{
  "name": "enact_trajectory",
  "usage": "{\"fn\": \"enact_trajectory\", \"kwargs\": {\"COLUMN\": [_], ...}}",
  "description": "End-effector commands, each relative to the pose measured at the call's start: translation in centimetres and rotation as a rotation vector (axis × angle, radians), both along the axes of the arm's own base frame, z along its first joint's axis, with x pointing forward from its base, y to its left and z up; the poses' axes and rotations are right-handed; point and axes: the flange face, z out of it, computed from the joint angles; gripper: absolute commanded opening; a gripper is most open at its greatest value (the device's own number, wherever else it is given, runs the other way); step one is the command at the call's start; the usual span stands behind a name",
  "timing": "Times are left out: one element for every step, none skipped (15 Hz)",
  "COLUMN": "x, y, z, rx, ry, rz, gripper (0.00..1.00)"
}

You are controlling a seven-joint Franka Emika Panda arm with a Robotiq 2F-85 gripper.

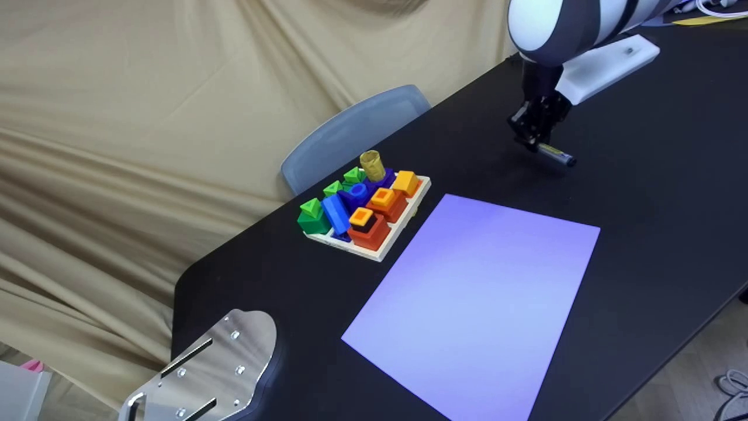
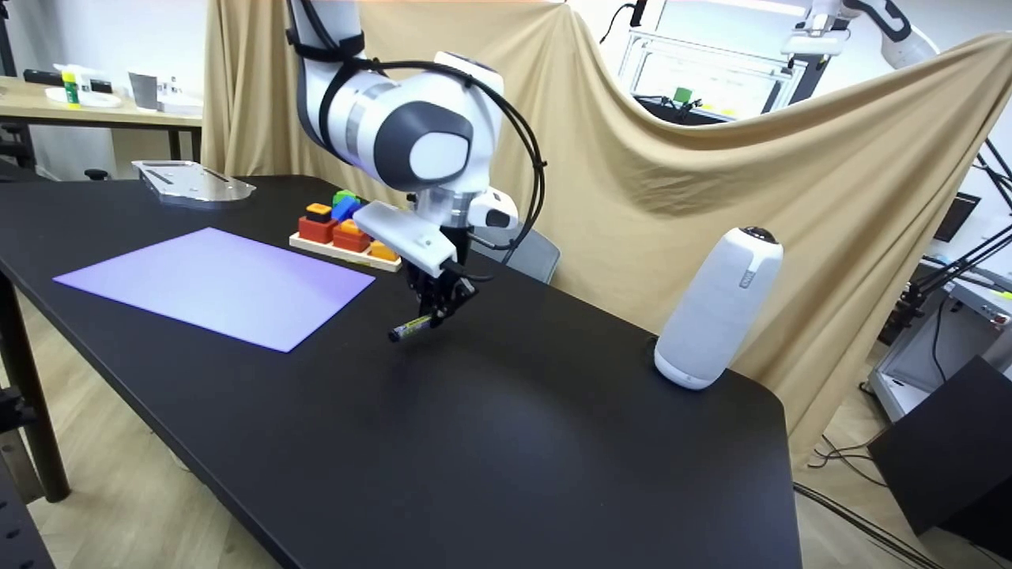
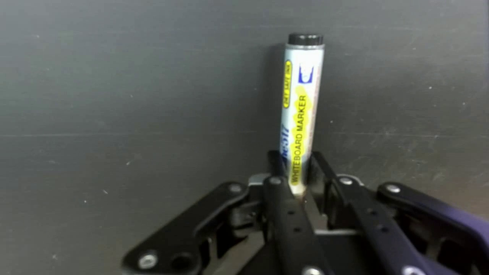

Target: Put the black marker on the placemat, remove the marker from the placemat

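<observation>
The marker is a short pen with a white and yellow label and a black end. It shows in the wrist view [image 3: 300, 114] and in both exterior views [image 1: 556, 154] [image 2: 409, 327]. My gripper [image 3: 294, 164] is shut on one end of it, and the black end sticks out. In the exterior views the gripper [image 1: 533, 142] [image 2: 435, 312] holds the marker low over the black table, tilted slightly. The marker is off the placemat, beyond its short edge. The lavender placemat [image 1: 479, 298] [image 2: 221, 284] lies flat and bare. The gripped end is partly hidden between the fingers.
A white tray [image 1: 400, 234] of colourful blocks [image 1: 369, 229] stands beside the placemat, also in an exterior view [image 2: 348, 237]. A metal plate [image 1: 216, 368] lies at one table end. A tall white device [image 2: 718, 308] stands near the other end. A grey chair [image 1: 356, 131] stands behind the table.
</observation>
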Motion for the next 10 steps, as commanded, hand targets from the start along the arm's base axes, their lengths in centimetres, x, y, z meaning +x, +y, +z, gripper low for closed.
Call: {"fn": "enact_trajectory", "kwargs": {"x": [-0.5, -0.5, -0.5, -0.6, -0.6, -0.7, -0.7, -0.8, -0.9, -1.0], "y": [-0.9, -1.0, -1.1, -1.0, -0.9, -0.7, -0.6, -0.3, 0.0, 0.4], "z": [-0.4, -0.6, -0.7, -0.7, -0.6, -0.3, -0.1, 0.3, 0.6, 1.1], "rx": [0.024, 0.026, 0.03, 0.035, 0.038, 0.04, 0.045, 0.051, 0.052, 0.053], "ry": [0.024, 0.029, 0.032, 0.033, 0.031, 0.025, 0.023, 0.02, 0.015, 0.003], "rz": [-0.074, -0.077, -0.082, -0.082, -0.082, -0.082, -0.088, -0.089, -0.088, -0.078], "gripper": [0.53, 0.59, 0.66, 0.73, 0.79, 0.85, 0.93, 0.98, 1.0, 1.0]}}
